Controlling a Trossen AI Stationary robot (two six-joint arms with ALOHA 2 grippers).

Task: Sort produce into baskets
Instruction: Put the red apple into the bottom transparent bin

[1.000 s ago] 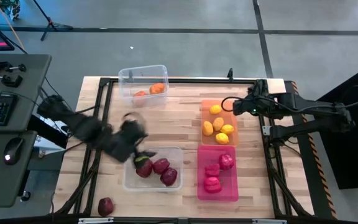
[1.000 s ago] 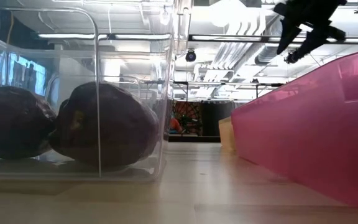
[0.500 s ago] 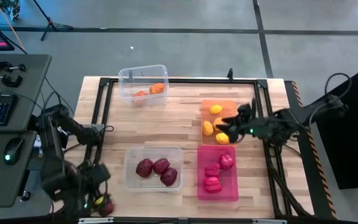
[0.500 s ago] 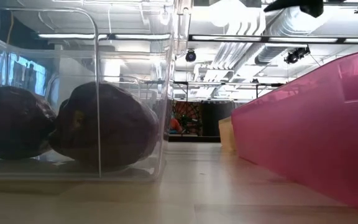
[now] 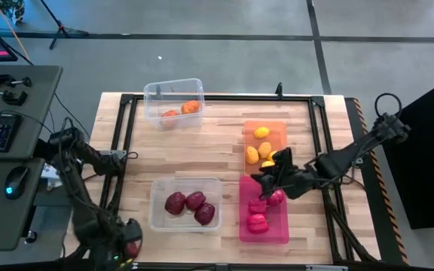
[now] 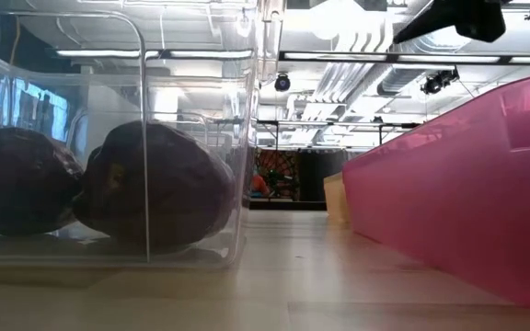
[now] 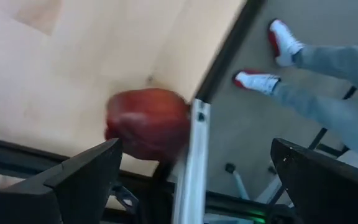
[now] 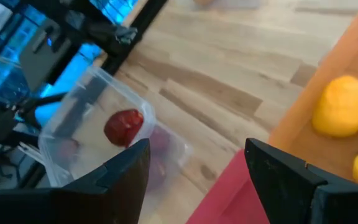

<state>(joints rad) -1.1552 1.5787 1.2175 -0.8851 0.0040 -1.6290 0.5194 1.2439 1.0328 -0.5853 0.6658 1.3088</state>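
- High view: the left gripper (image 5: 119,245) is at the table's 7 o'clock corner, its fingers open; the left arm runs down the table's left edge from 9 o'clock. A maroon piece under it is mostly covered.
- High view: the right arm reaches in from 3 o'clock, and the right gripper (image 5: 266,182) hangs over the top end of the pink bin (image 5: 246,226), partly covering the pink-red pieces (image 5: 258,222) inside.
- High view: the orange bin (image 5: 249,128) just above holds yellow pieces (image 5: 261,132); the clear bin (image 5: 157,218) at 6 o'clock holds three maroon pieces (image 5: 195,200); another clear bin (image 5: 154,93) at 11 o'clock holds orange pieces (image 5: 191,107).
- Low view: two dark maroon pieces (image 6: 159,198) show through the clear bin's wall; the pink bin's wall hides its contents, and only a dark part of an arm is cut off at the top edge.
- Left wrist view: blurred; the left gripper's fingers (image 7: 79,180) are spread wide, holding nothing, with a maroon piece (image 7: 148,123) between them at the table edge beside a metal rail (image 7: 194,162). A person's legs and red-and-white shoes (image 7: 253,81) stand on the floor beyond.
- Right wrist view: the right gripper's fingers (image 8: 126,174) are parted and empty above the pink bin's corner; the clear bin with maroon pieces and the yellow pieces lie beyond.
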